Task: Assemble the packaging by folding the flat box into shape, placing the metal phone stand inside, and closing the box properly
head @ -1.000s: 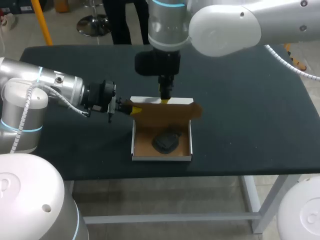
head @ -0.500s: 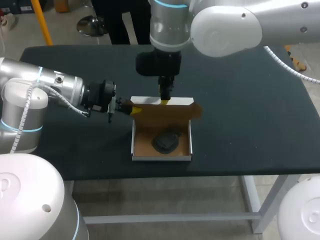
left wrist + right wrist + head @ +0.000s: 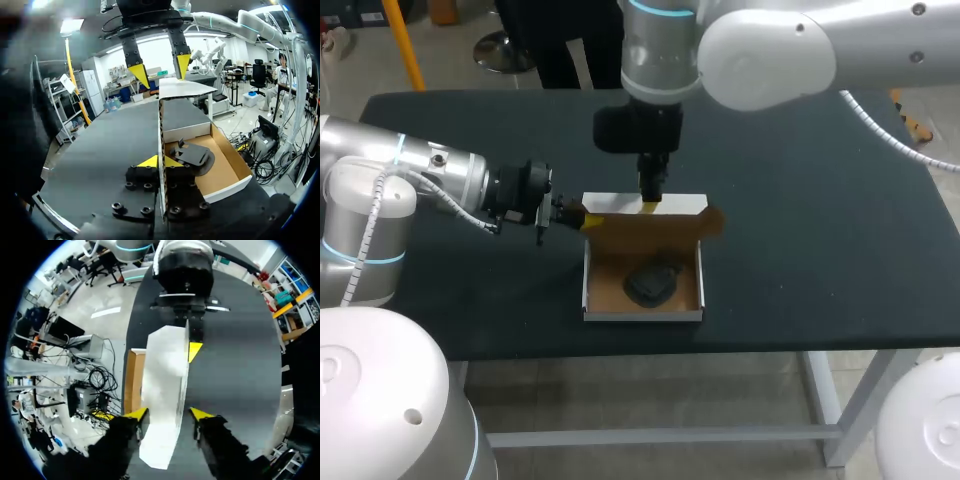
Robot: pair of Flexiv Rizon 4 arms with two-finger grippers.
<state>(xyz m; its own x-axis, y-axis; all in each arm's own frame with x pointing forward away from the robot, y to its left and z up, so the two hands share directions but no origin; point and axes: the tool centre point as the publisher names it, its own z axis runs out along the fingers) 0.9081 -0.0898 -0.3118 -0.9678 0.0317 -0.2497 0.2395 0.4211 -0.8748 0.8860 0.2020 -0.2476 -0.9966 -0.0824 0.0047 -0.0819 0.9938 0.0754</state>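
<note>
**Mia:** Where is the box?

**Tom:** The box (image 3: 642, 314) sits in the middle of the dark bench (image 3: 820, 200), a bit toward the near edge. It is white outside and brown inside, and it is open on top.

**Mia:** And the phone stand?

**Tom:** The phone stand (image 3: 652, 283) lies flat inside the box, on the brown floor. It is dark, and it is close to the middle.

**Mia:** What about the lid?

**Tom:** The lid (image 3: 650, 228) stands up along the far side of the box. Its brown side faces the phone stand.

**Mia:** What is the robot's left arm doing?

**Tom:** It comes in from the left, low over the bench. The left pincer (image 3: 582, 217) pinches the left end of the lid, with one yellow tip on each side of the card.

**Mia:** And the right arm?

**Tom:** It reaches down from above, at the far side of the box. The right pincer (image 3: 651, 203) is partly open. The top of the lid is between its two yellow tips.
</note>
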